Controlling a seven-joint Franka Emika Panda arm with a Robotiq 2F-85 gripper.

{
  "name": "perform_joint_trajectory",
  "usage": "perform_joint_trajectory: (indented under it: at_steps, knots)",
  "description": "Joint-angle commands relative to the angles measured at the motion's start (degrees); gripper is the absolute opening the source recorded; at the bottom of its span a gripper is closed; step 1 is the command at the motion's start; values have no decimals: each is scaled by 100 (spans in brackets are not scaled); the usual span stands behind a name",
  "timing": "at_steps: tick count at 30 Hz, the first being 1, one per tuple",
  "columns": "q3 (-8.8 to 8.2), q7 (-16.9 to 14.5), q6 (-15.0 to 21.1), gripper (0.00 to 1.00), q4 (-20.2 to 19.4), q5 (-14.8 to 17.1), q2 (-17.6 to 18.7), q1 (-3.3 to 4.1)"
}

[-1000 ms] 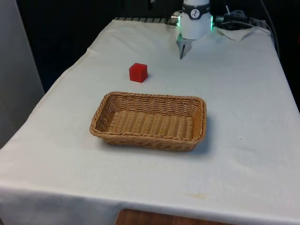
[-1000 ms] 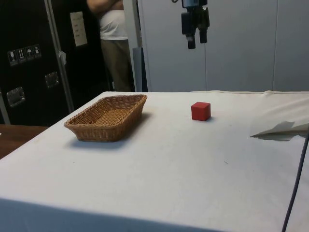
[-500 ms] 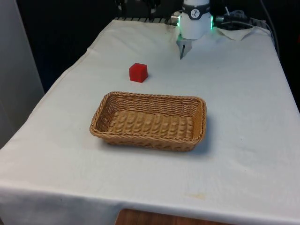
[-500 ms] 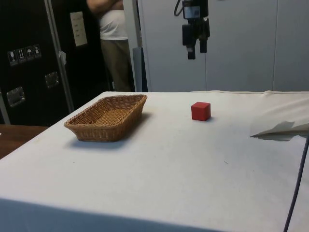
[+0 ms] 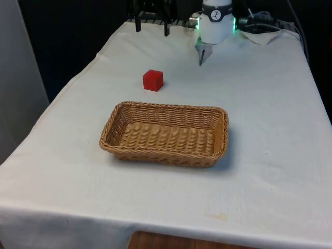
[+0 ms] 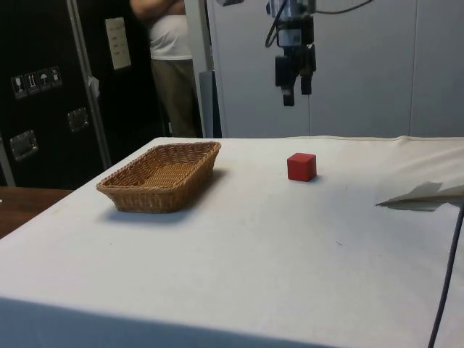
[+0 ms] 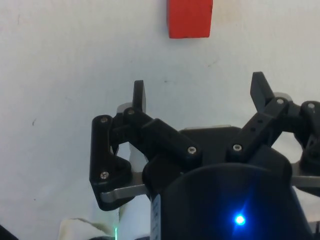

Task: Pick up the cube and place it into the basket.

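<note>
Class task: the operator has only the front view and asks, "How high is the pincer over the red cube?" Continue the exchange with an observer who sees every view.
Observer: In the side view the pincer hangs well above the red cube, clear of it.
Operator: Is it lined up?
Observer: In the wrist view the cube lies ahead of the fingertips, within their spread.
Operator: Anyone about?
Observer: In the side view a person stands beyond the basket.
</note>
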Motion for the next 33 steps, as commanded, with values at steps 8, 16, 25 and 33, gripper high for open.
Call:
perform_joint_trajectory:
  at_steps: [8,16,25,33]
  knots:
    - [-63,-57,367,100,-120,103,223,11]
    - [-103,-92,647,100,-212,178,430,11]
    - [-126,-126,974,100,-327,281,630,11]
    - [-120,-201,1312,100,-413,464,882,17]
